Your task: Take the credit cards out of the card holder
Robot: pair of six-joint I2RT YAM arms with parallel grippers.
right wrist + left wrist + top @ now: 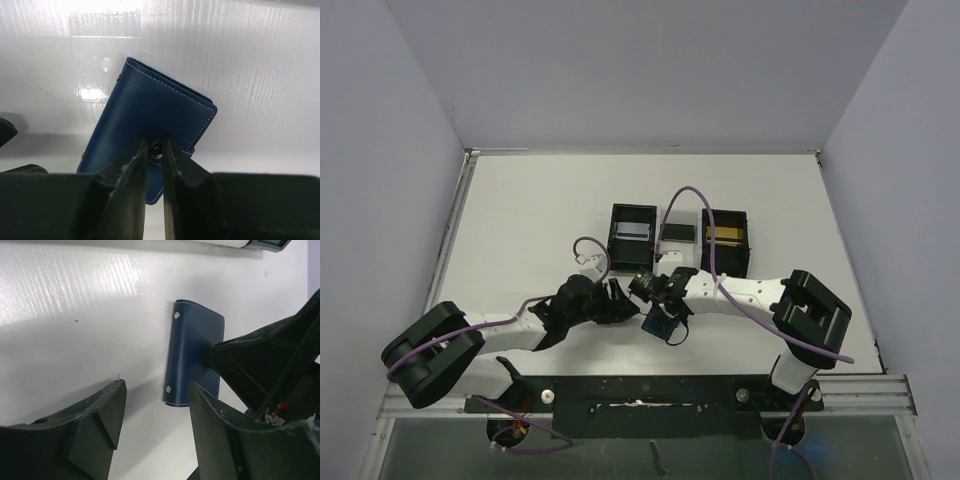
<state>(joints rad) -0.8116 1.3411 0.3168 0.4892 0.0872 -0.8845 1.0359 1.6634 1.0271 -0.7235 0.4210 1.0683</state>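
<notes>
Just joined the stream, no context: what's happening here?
The right gripper is pinching the snap tab of the blue wallet, which lies closed on the table. The left gripper hangs open beside the wallet, holding nothing. The wallet has not been opened yet.

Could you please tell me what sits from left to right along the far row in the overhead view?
Left black box, grey card inside → white box, dark card inside → right black box, gold card inside.
</notes>
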